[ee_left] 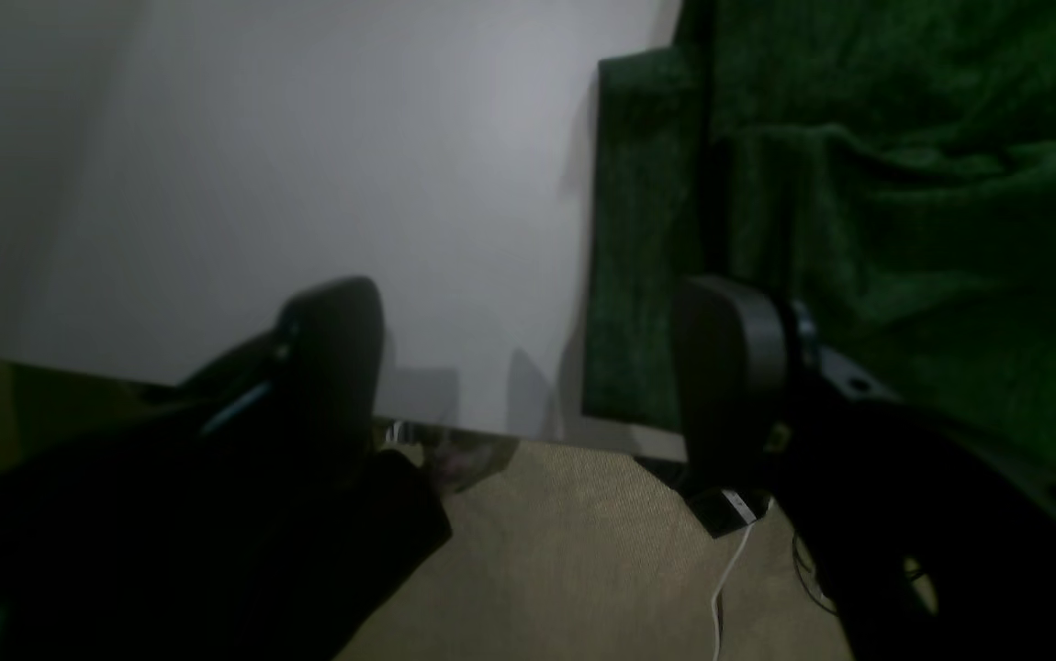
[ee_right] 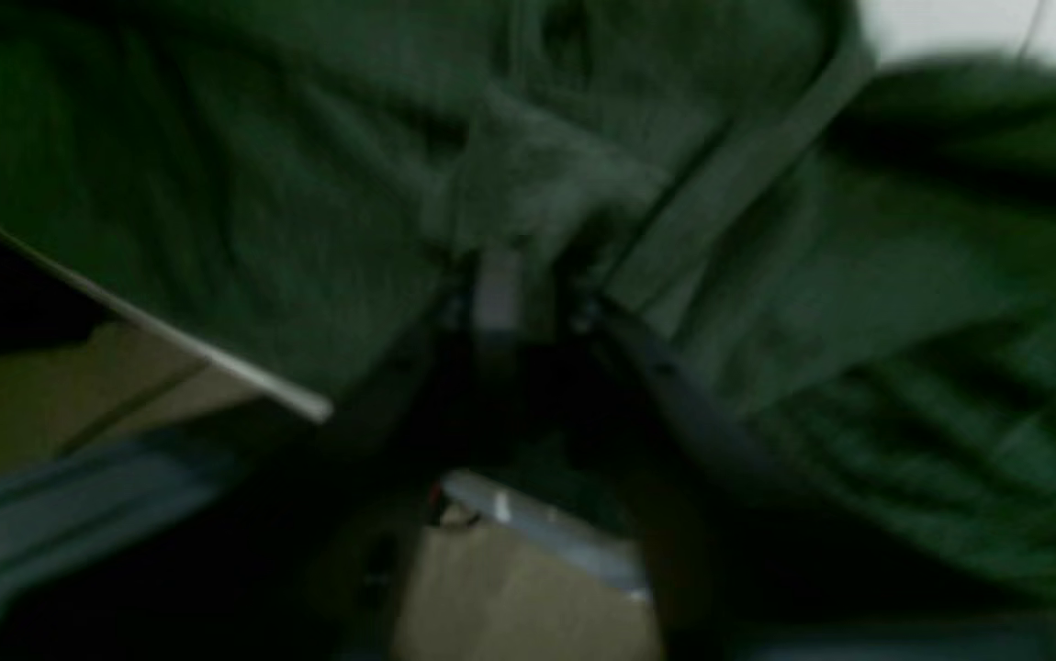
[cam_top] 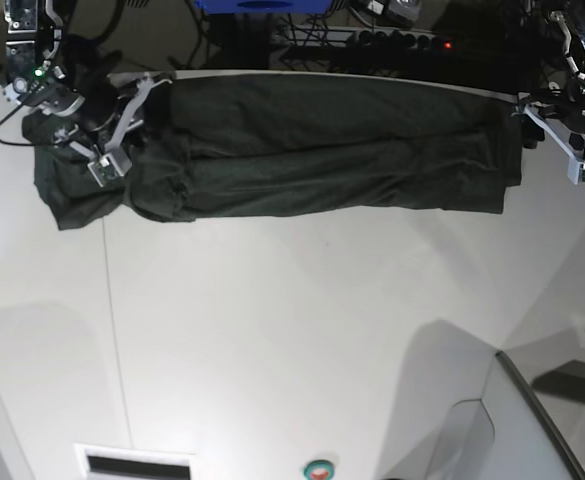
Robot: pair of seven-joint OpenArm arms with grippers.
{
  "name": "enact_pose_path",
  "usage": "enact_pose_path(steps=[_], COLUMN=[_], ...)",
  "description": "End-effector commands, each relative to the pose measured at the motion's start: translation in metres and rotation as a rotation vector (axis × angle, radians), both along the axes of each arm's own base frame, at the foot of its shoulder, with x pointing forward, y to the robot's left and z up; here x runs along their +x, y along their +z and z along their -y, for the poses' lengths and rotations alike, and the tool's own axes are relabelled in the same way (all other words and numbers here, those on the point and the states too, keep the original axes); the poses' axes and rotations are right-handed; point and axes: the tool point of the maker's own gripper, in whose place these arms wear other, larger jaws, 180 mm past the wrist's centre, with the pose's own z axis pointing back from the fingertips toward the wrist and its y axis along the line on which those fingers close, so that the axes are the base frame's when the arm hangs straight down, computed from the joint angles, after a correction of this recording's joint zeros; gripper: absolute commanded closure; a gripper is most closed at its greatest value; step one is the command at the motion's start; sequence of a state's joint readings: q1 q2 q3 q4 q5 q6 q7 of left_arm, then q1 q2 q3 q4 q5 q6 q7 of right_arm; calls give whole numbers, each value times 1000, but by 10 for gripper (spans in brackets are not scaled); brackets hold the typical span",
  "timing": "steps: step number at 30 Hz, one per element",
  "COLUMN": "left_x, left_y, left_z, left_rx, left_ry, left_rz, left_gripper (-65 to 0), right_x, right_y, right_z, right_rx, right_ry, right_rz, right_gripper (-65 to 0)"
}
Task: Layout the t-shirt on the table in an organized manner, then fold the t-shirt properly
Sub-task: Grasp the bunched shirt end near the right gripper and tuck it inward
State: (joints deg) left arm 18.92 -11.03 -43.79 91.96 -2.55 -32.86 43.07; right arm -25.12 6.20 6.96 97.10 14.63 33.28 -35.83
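Right gripper (cam_top: 107, 160) down on crumpled sleeve end of dark green thin-fabric t-shirt (cam_top: 302, 150), jaw state unclear; shirt stretched lengthwise along far edge of smooth white table (cam_top: 292, 330); left gripper (cam_top: 572, 150) spread wide just beside hem

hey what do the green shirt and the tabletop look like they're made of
T-shirt: likely a soft thin knit, perhaps cotton; matte, fine speckled texture, drapes into loose folds. Table: hard, smooth white surface, maybe laminate or painted board; slight sheen, soft shadows, one thin dark seam.
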Motion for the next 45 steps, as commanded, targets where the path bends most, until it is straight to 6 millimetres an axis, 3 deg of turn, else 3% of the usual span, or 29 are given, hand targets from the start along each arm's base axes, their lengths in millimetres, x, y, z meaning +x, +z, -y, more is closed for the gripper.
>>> enact_pose_path(steps=[1,3,8,11,15,20,27,29,32,35,37,39,45], left_x=[6,5,5,2,1,0,0,0,0,0,0,0,-3], left_y=[12,12,12,11,12,10,10,10,10,10,10,10,13], left_z=[-10,-11,-11,-11,-12,-12,-12,-12,-12,-12,-12,-12,-18], left_rx=[35,38,38,38,40,39,39,38,38,38,38,38,46], left_ry=[-2,-2,0,0,0,1,1,1,1,1,1,1,22], left_rz=[27,27,25,19,19,15,15,14,14,14,14,14,19], left_gripper=[-471,-471,-471,-471,-471,-471,-471,-471,-471,-471,-471,-471,-471], right_x=[8,7,23,53,91,116,120,119,115,114,114,115,119], right_y=[9,9,35,50,39,17,5,2,-5,-6,-6,-4,23], right_z=[0,1,6,9,16,33,37,38,37,37,37,38,36], right_rx=[14,12,-21,-27,-19,-105,-122,-120,-119,-119,-119,-119,-139], right_ry=[-4,-5,14,14,-15,-19,-23,-24,-23,-23,-23,-24,-11], right_rz=[41,42,129,199,199,137,95,84,60,55,55,62,141], right_gripper=[-192,-236,-236,-237,-237,-237,-233,-182,-48,-59,-33,0,-8])
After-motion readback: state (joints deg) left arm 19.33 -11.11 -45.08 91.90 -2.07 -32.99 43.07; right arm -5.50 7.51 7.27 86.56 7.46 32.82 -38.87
